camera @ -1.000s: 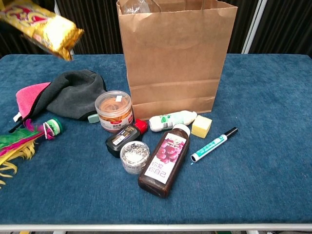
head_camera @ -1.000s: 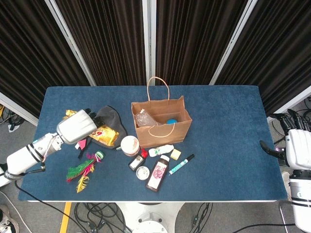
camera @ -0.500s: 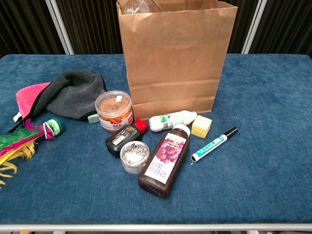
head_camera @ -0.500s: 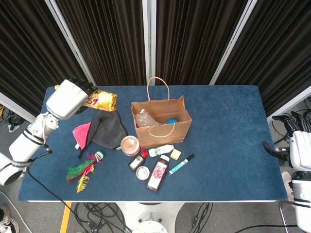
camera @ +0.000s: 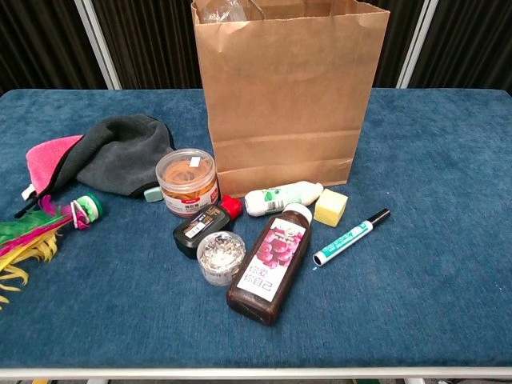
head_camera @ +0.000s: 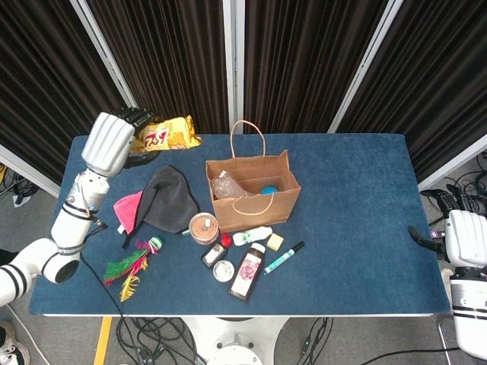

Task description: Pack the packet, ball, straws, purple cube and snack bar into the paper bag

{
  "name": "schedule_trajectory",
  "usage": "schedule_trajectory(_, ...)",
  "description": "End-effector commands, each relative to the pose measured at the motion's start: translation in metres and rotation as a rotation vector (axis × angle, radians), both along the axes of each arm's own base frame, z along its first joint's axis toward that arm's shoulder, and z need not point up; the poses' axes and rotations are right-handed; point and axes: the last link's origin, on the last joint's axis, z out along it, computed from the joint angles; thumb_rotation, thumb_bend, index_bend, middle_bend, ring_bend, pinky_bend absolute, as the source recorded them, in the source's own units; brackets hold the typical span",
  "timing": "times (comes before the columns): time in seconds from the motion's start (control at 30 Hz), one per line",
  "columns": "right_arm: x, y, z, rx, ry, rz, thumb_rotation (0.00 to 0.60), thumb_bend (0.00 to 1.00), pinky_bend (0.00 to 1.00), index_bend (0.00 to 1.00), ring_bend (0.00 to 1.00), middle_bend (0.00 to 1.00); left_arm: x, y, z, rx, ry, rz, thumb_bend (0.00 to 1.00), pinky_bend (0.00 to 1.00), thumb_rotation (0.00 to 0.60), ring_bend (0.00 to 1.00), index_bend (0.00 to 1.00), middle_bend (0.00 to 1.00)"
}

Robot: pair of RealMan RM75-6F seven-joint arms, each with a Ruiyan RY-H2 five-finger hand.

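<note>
Nearest the front edge of the blue-carpeted counter (camera: pixel 448 304) lies a dark juice bottle with a pink grape label (camera: pixel 268 263), on its side, with a small foil-topped round tin (camera: pixel 220 256) just beside it and a small black bottle with a red cap (camera: pixel 206 224) behind that. A teal-and-white marker pen (camera: pixel 350 238) lies to the right, and a bunch of green, pink and yellow feathers (camera: pixel 32 236) to the far left. Further back are a pale yellow foam cube (camera: pixel 330 207), a small white bottle lying flat (camera: pixel 282 198) and a clear round tub with a peach lid (camera: pixel 186 182). A grey cloth over a pink one (camera: pixel 120 156) sits at the left. Behind these stands the brown paper bag (head_camera: pixel 253 190), open, with a crinkled clear packet (head_camera: pixel 227 185) and a blue ball (head_camera: pixel 268 191) inside. Farthest, above the counter's back left corner, the left robot hand (head_camera: pixel 114 141) grips the yellow foil snack bar (head_camera: pixel 169 133) in the air. The right robot hand (head_camera: pixel 464 247) hangs off the counter's right side; its fingers are spread open and hold nothing.
</note>
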Motion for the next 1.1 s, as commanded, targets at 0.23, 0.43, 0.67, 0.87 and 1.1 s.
schedule_trajectory(0.23, -0.036, -0.005, -0.025, -0.078, 0.183, 0.062, 0.600, 0.11, 0.17, 0.30, 0.11, 0.27, 0.024, 0.000, -0.003, -0.053, -0.280, -0.021, 0.40, 0.58, 0.600, 0.53, 0.62, 0.64)
schedule_trajectory(0.43, -0.056, -0.004, -0.040, -0.053, 0.203, 0.031, 0.600, 0.11, 0.17, 0.30, 0.11, 0.27, 0.049, -0.011, -0.012, -0.219, -0.587, 0.030, 0.40, 0.58, 0.600, 0.53, 0.62, 0.64)
schedule_trajectory(0.67, -0.067, -0.003, -0.046, -0.043, 0.204, 0.011, 0.600, 0.11, 0.17, 0.31, 0.11, 0.27, 0.061, -0.013, -0.033, -0.320, -0.746, 0.037, 0.40, 0.58, 0.600, 0.53, 0.62, 0.64)
schedule_trajectory(0.87, -0.071, -0.003, -0.046, -0.041, 0.202, -0.004, 0.600, 0.11, 0.17, 0.31, 0.11, 0.27, 0.071, -0.009, -0.055, -0.429, -0.902, 0.019, 0.40, 0.58, 0.600, 0.53, 0.62, 0.64)
schedule_trajectory(1.1, -0.077, -0.005, -0.047, -0.035, 0.190, -0.032, 0.600, 0.11, 0.17, 0.31, 0.11, 0.27, 0.082, -0.009, -0.082, -0.525, -1.058, 0.024, 0.41, 0.58, 0.600, 0.53, 0.62, 0.64)
